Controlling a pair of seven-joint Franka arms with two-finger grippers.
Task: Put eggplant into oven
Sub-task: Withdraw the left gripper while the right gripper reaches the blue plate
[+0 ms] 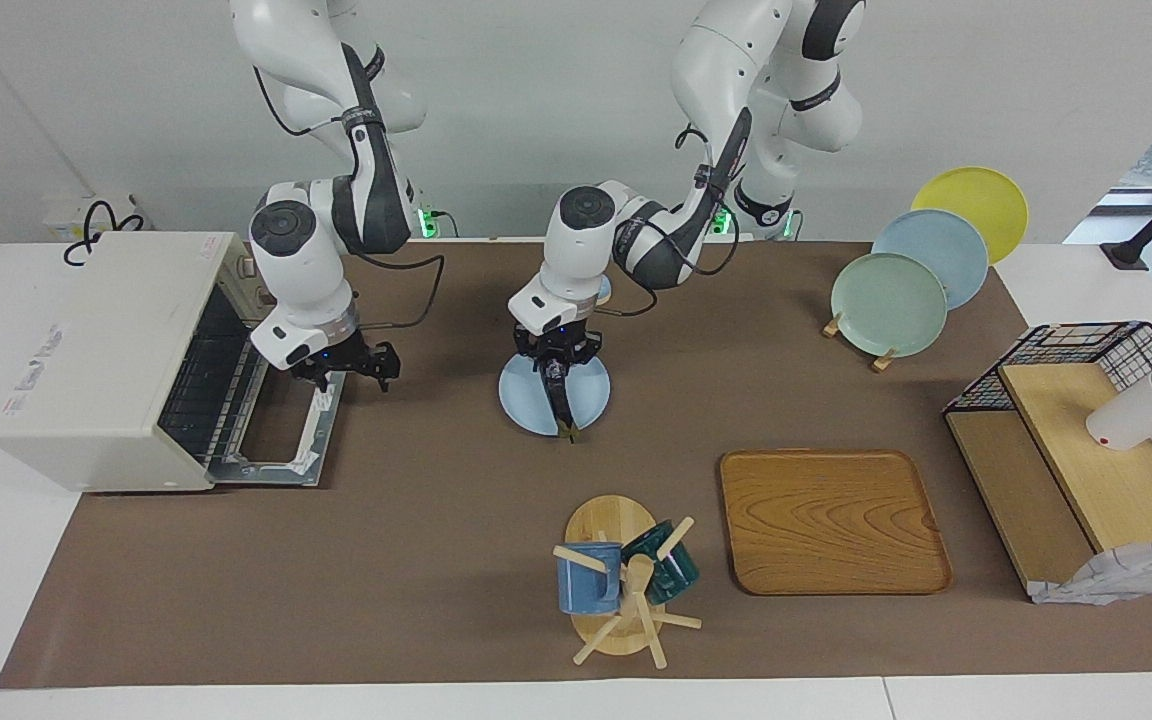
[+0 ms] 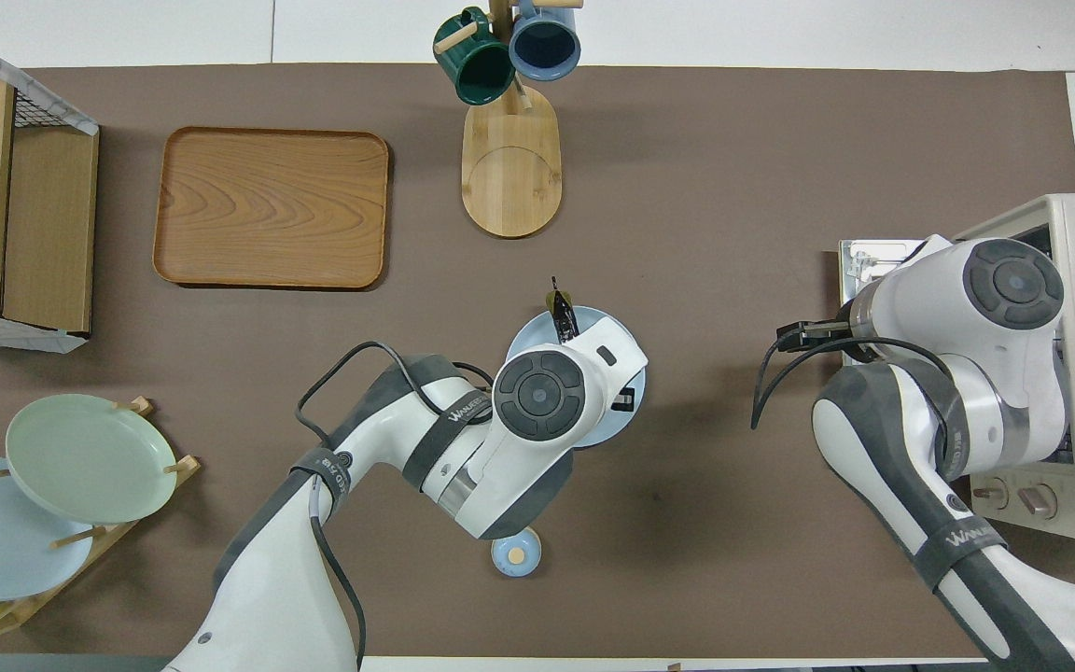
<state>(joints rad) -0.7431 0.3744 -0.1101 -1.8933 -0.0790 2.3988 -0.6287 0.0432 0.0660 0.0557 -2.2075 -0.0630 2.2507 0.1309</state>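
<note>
Brown mat (image 1: 416,560) covers the table. Oven (image 1: 106,360) sits at the right arm's end, door (image 1: 281,440) folded down flat, rack (image 1: 201,385) showing inside.

Eggplant (image 1: 560,402): dark, slim, lying on a pale blue plate (image 1: 526,400) mid-table, stem tip poking over the plate's rim on the side farther from the robots. Overhead, only the stem end (image 2: 562,313) shows past the arm.

Left gripper (image 1: 556,368): low over the plate, right at the eggplant's upper end. Fingers around that end; cannot tell whether they clamp it or have let go.

Right gripper (image 1: 348,368): hanging over the lowered oven door, fingers spread wide, nothing in them. Arm waiting.

Elsewhere:
- wooden tray (image 1: 831,520), farther from the robots than the plate, toward the left arm's end
- mug tree (image 1: 621,590) on an oval wooden base, a blue mug (image 1: 586,578) and a green mug (image 1: 664,562) hung on it
- plate rack (image 1: 876,355) with green, blue and yellow plates on edge, left arm's end
- wire basket (image 1: 1086,350) with wooden boards beside it, a white cup (image 1: 1136,412) lying on one
- small blue round item (image 2: 515,553) near the left arm's base
</note>
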